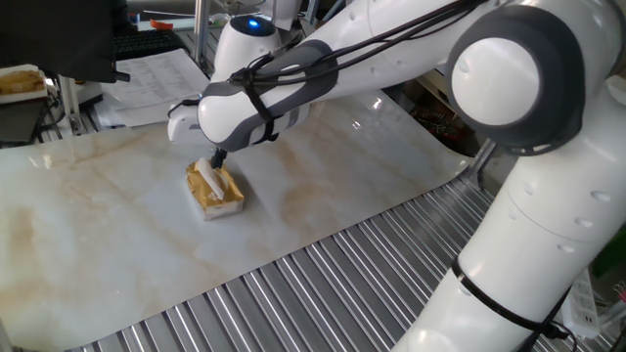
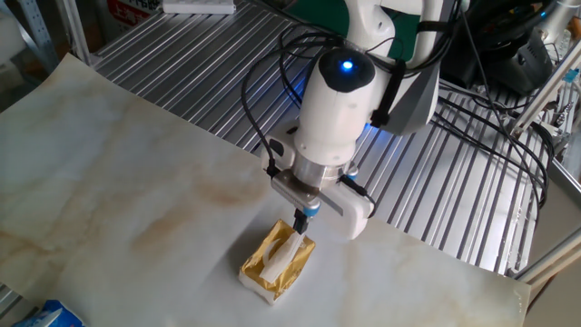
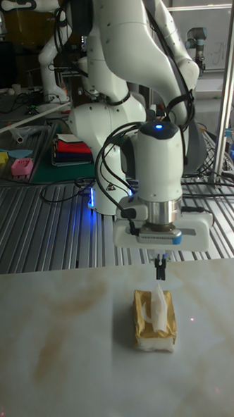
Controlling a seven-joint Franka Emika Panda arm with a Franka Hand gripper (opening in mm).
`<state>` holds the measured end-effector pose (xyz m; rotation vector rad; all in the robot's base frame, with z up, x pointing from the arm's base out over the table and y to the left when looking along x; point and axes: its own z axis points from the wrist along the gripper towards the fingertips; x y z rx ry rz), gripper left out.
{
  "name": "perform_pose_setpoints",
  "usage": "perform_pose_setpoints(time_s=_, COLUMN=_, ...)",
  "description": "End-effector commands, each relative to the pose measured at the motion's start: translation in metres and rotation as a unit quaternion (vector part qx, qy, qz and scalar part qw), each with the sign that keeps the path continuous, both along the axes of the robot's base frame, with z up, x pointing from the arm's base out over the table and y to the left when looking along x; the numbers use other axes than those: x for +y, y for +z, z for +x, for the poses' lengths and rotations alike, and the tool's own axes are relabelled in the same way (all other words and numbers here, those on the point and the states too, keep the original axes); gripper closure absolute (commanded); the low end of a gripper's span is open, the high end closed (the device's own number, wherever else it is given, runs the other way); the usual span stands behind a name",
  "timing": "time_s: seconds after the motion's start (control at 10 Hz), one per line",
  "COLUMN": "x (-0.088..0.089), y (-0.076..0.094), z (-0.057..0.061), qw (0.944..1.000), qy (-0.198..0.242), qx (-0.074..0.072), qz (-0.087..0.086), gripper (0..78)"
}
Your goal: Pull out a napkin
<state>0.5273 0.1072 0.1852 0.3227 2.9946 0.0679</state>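
A small yellow-orange tissue pack (image 1: 217, 194) (image 2: 272, 268) (image 3: 154, 327) lies on the marbled table sheet. The white napkin (image 1: 206, 176) (image 2: 283, 256) (image 3: 159, 307) sticks up out of its top slot, creased and leaning. My gripper (image 1: 217, 158) (image 2: 300, 221) (image 3: 160, 271) points straight down at the napkin's upper far end. Its dark fingertips stand very close together at the napkin's tip. Whether they pinch the paper is too small to make out.
Printed paper sheets (image 1: 156, 73) lie at the back left. Ribbed metal grating (image 1: 342, 284) runs along the marbled sheet's near edge, and more grating (image 2: 182, 54) lies behind it. A blue packet (image 2: 50, 315) sits at one corner. Cables hang beside the arm.
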Motion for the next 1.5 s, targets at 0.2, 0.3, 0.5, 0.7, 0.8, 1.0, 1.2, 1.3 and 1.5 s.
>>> perform_pose_setpoints(time_s=0.2, x=0.001, y=0.0, z=0.006, qw=0.9995, qy=0.013, qx=0.029, qz=-0.006, gripper=77.6)
perform_pose_setpoints(time_s=0.3, x=0.001, y=-0.002, z=0.008, qw=0.9993, qy=0.016, qx=0.032, qz=-0.009, gripper=77.6)
perform_pose_setpoints(time_s=0.5, x=0.002, y=-0.007, z=0.012, qw=0.9992, qy=0.02, qx=0.032, qz=-0.013, gripper=77.6)
perform_pose_setpoints(time_s=0.7, x=0.003, y=-0.01, z=0.015, qw=0.9993, qy=0.02, qx=0.03, qz=-0.014, gripper=77.6)
perform_pose_setpoints(time_s=0.8, x=0.004, y=-0.011, z=0.016, qw=0.9993, qy=0.02, qx=0.03, qz=-0.013, gripper=77.6)
perform_pose_setpoints(time_s=1.0, x=0.006, y=-0.009, z=0.021, qw=0.9993, qy=0.019, qx=0.031, qz=-0.013, gripper=77.6)
perform_pose_setpoints(time_s=1.2, x=0.007, y=-0.011, z=0.025, qw=0.9993, qy=0.019, qx=0.031, qz=-0.014, gripper=77.6)
perform_pose_setpoints(time_s=1.3, x=0.007, y=-0.012, z=0.025, qw=0.9993, qy=0.019, qx=0.028, qz=-0.014, gripper=77.6)
perform_pose_setpoints(time_s=1.5, x=0.007, y=-0.015, z=0.025, qw=0.9997, qy=0.008, qx=0.021, qz=-0.014, gripper=77.6)
